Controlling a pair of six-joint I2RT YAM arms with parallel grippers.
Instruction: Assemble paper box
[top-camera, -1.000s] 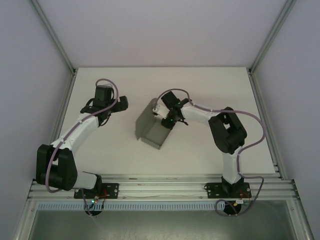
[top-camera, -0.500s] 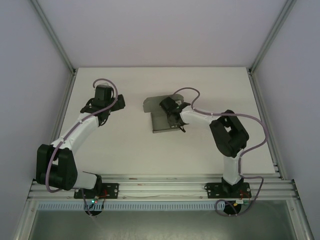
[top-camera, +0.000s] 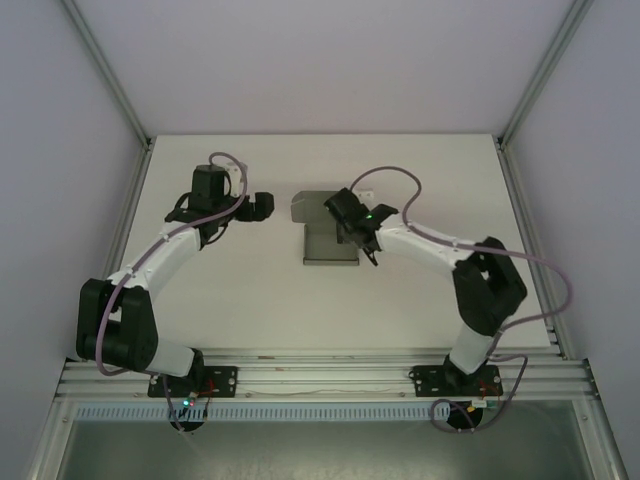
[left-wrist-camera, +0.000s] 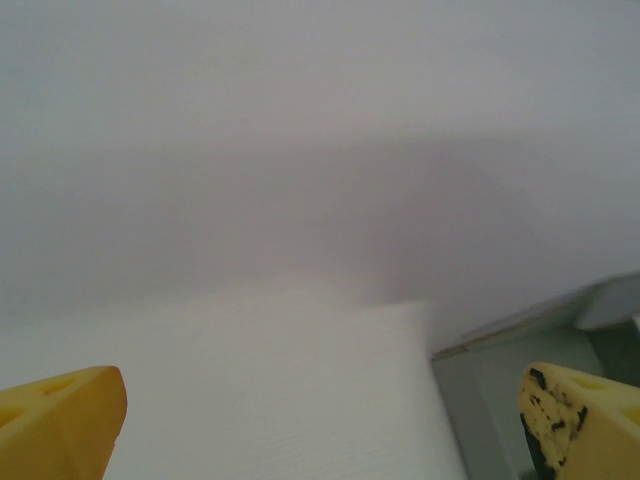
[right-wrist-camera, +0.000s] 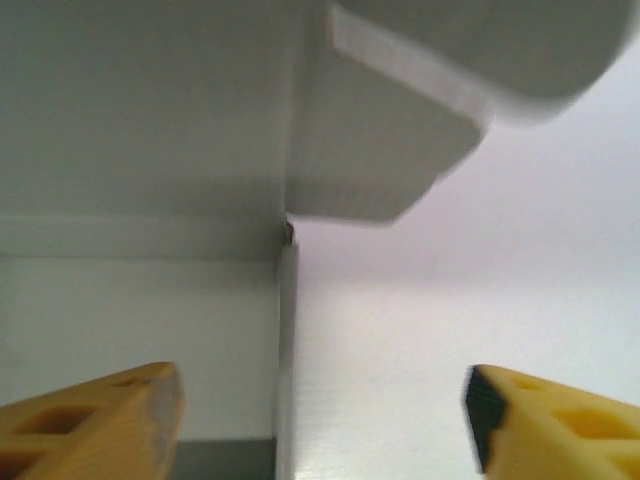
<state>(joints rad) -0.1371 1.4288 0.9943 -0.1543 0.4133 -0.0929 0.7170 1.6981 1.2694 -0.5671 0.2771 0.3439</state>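
a white surface (top-camera: 250, 300) is lying inside a boxed enclosure, with pale grey walls standing around it: a back wall (top-camera: 320, 60), a left panel (top-camera: 50, 150) and a right panel (top-camera: 600, 150). aluminium posts (top-camera: 107, 70) are running up from the two far corners. a slotted metal rail (top-camera: 320, 372) is spanning the near edge. soft, even light is falling over everything, casting only faint shadows.

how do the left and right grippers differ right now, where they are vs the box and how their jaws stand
The right gripper sits over the paper box; the left gripper is off to the box's left above the table, apart from it. The left gripper's jaws stand wider than the right gripper's. Shared: yellow fingers, jaws open, nothing held.
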